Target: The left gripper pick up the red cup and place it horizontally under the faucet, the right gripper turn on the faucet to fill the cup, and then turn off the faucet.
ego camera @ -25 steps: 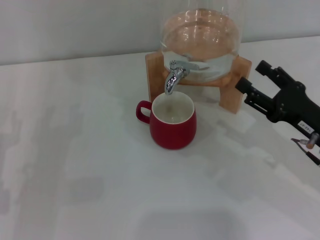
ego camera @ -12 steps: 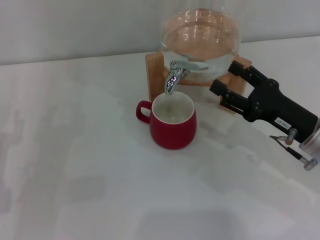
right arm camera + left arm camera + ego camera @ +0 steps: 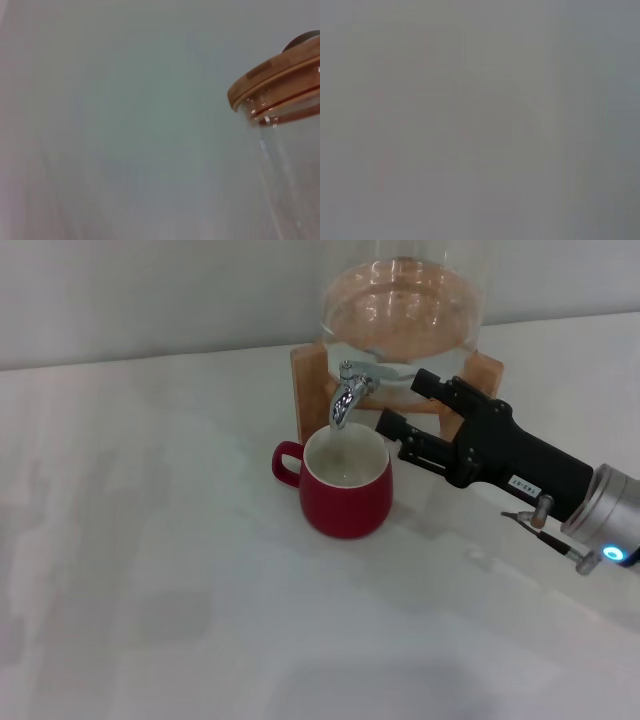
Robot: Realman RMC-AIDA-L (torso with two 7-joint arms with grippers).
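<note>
Right pincer (image 3: pixel 403 403), fingers apart and empty, has moved in from the right since a second ago; we now see its tips just beside the faucet (image 3: pixel 348 392). Red cup (image 3: pixel 346 481) stands upright under the spout, unmoved. Left pincer we can't find; its wrist view is blank grey. Right wrist view catches only the glass dispenser (image 3: pixel 287 165) and its wooden lid (image 3: pixel 274 76). White bench (image 3: pixel 150 570), pale wall behind.
</note>
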